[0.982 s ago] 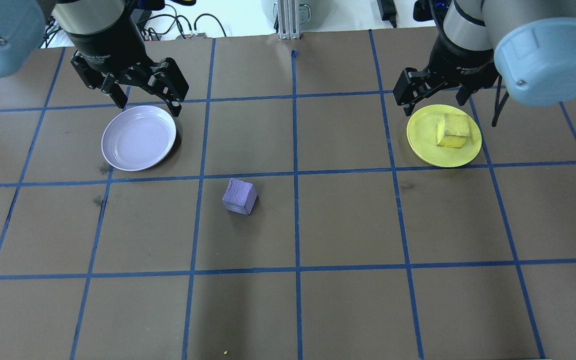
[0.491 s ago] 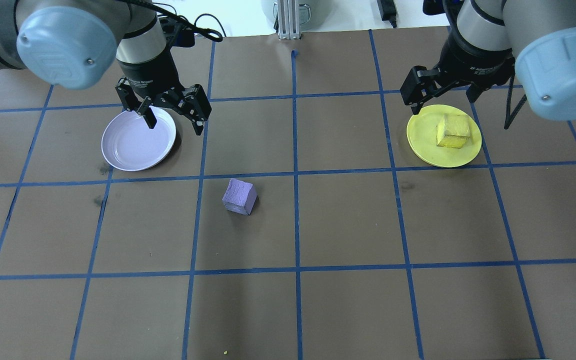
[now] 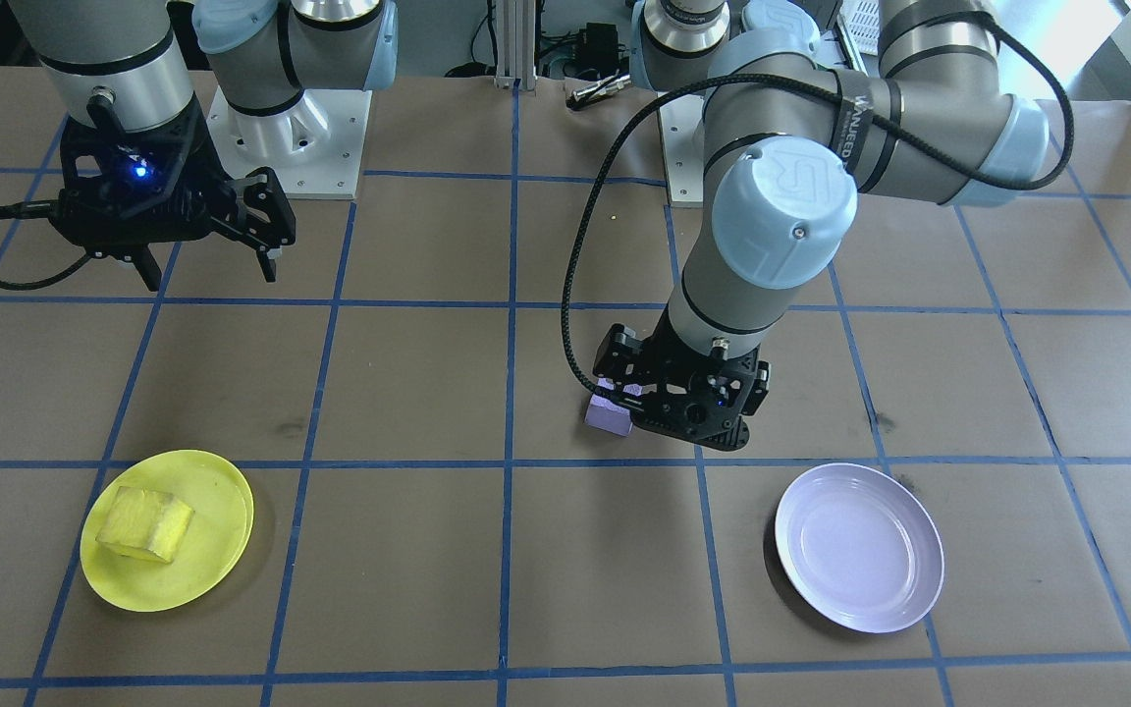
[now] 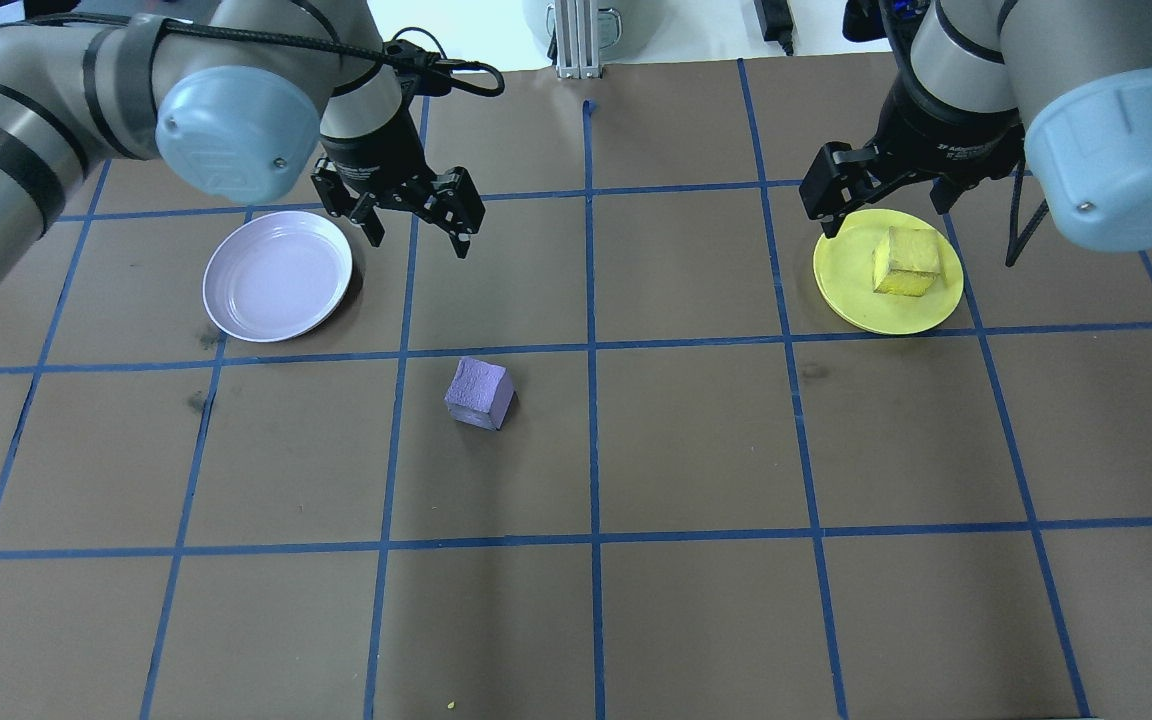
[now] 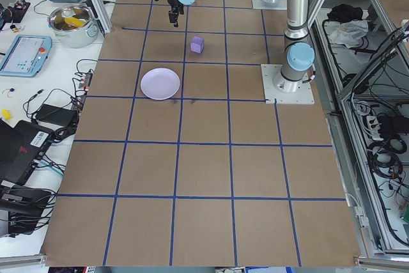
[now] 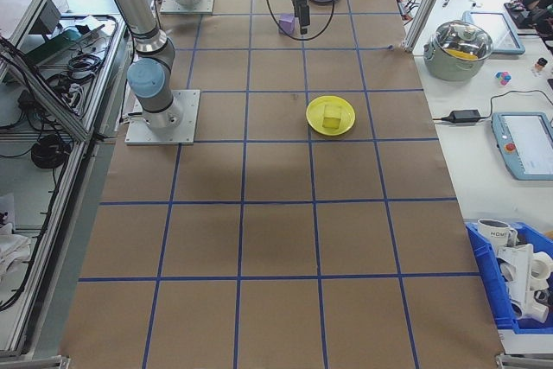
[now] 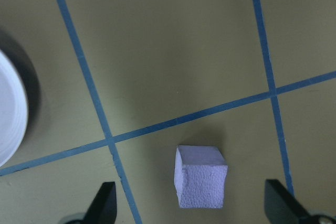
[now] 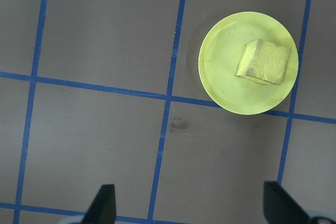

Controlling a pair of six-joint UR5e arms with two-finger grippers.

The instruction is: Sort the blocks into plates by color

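- Table (image 4: 696, 450): brown surface, ruled into squares by blue tape lines (image 4: 591, 350).
- Left arm (image 4: 86, 90): reaches in over the table; a black cable (image 3: 585, 245) loops along it.
- Right arm (image 4: 1086, 90): held high beside the yellow plate.
- Lavender plate (image 4: 277, 275): round, glossy rim, nothing in it, on the robot's left half of the table.
- Yellow plate (image 4: 851, 290): round, on the robot's right half.
- Left gripper (image 4: 416, 225): fingers spread wide, holding nothing; raised in the air, between the lavender plate and the purple block in the overhead view. Its wrist view looks down on the block between the two fingertips (image 7: 105, 203).
- Right gripper (image 4: 886, 200): fingers wide apart, empty, raised near the yellow plate's far rim.
- Yellow block (image 4: 904, 261): rough cube, resting inside the yellow plate.
- Purple block (image 4: 479, 393): matte cube on the bare table, apart from both plates, nearer the lavender one.
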